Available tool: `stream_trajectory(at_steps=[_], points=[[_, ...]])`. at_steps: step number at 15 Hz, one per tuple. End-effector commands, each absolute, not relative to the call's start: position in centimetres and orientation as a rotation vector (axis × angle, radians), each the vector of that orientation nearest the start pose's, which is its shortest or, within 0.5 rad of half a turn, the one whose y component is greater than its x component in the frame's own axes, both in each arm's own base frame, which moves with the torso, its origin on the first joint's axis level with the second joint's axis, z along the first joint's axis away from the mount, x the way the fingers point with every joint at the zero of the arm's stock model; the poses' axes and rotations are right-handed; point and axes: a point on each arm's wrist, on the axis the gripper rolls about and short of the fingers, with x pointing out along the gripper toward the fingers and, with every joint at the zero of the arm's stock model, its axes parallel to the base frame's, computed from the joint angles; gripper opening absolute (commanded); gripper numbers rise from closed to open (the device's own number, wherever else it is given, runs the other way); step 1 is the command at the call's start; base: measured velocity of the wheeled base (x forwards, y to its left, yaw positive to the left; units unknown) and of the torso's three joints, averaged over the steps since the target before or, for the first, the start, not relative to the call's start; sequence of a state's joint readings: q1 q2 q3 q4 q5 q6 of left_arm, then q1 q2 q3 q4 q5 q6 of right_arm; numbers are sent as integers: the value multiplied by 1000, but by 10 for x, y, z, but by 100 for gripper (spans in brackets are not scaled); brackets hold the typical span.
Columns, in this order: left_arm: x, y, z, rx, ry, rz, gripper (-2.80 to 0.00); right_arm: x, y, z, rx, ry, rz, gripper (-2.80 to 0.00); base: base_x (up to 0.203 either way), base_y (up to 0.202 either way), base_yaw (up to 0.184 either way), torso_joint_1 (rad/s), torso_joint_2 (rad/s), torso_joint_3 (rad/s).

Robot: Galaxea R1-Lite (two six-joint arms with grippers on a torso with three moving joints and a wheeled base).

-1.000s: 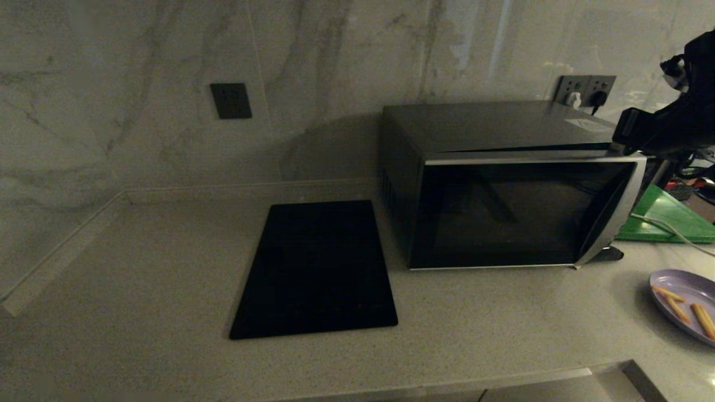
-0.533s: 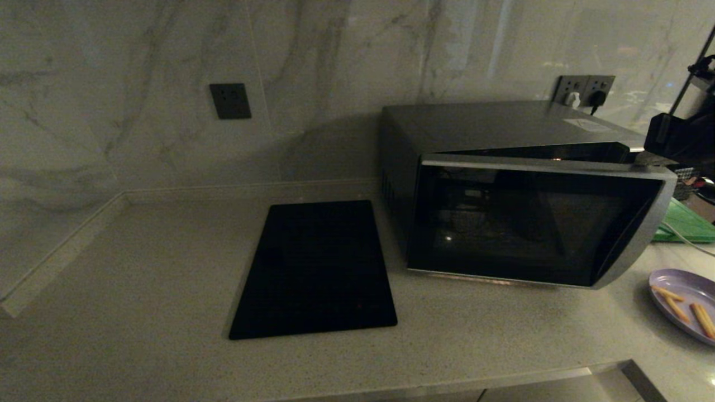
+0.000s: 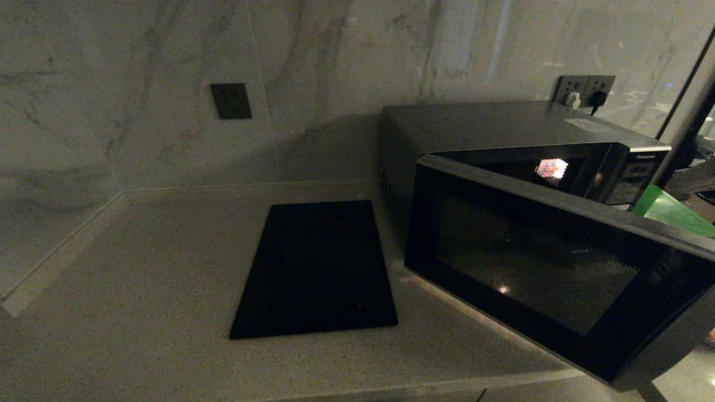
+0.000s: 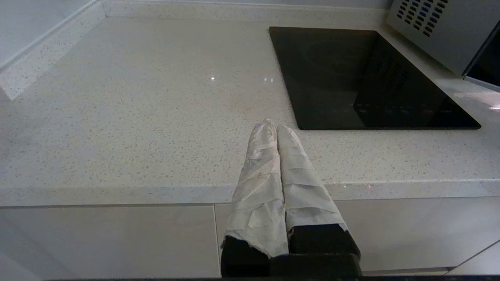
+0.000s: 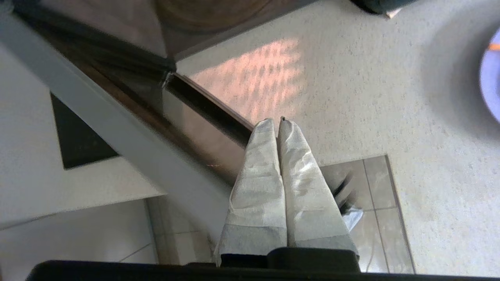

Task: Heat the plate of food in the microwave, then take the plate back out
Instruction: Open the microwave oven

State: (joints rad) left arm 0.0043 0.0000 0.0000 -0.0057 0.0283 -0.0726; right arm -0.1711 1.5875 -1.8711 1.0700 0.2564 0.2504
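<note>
The microwave [image 3: 491,125] stands at the back right of the counter, its dark glass door [image 3: 547,273] swung wide open towards me, with the keypad panel [image 3: 637,173] exposed. In the head view the door hides the plate of food. Only the plate's light-purple rim [image 5: 493,74] shows, at the edge of the right wrist view. My right gripper [image 5: 275,120] is shut and empty, close beside the open door's edge [image 5: 129,125] above the counter's front. My left gripper [image 4: 272,125] is shut and empty, parked over the counter's front edge left of the microwave [image 4: 441,31].
A flat black slab [image 3: 315,268] lies on the counter left of the microwave. A green board [image 3: 670,215] sits behind the door at the right. Wall sockets [image 3: 584,89] are behind the microwave. The open door juts out past the counter's front edge.
The microwave door went from nearly shut to wide open, swinging towards me. The right arm mostly left the head view, and the door now covers the plate there.
</note>
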Motion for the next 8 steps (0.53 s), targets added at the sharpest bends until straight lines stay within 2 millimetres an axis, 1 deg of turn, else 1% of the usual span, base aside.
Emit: stream_trajectory(at_steps=[1, 3, 5, 7, 8], points=[[-23, 1, 76, -74, -6, 34, -280, 190, -27, 359, 398, 760, -9, -280, 0, 0, 0, 0, 0, 0], [-23, 1, 76, -74, -6, 34, -280, 178, -18, 353, 368, 835, 29, -280, 0, 0, 0, 0, 0, 0], [-23, 1, 76, -74, -6, 34, -280, 171, -7, 346, 301, 911, 100, -280, 0, 0, 0, 0, 0, 0], [-23, 1, 76, -74, -7, 34, -280, 168, 11, 339, 246, 968, 191, -280, 0, 0, 0, 0, 0, 0], [-23, 1, 76, -74, -6, 34, -280, 164, 23, 332, 208, 1007, 254, -280, 0, 0, 0, 0, 0, 0]])
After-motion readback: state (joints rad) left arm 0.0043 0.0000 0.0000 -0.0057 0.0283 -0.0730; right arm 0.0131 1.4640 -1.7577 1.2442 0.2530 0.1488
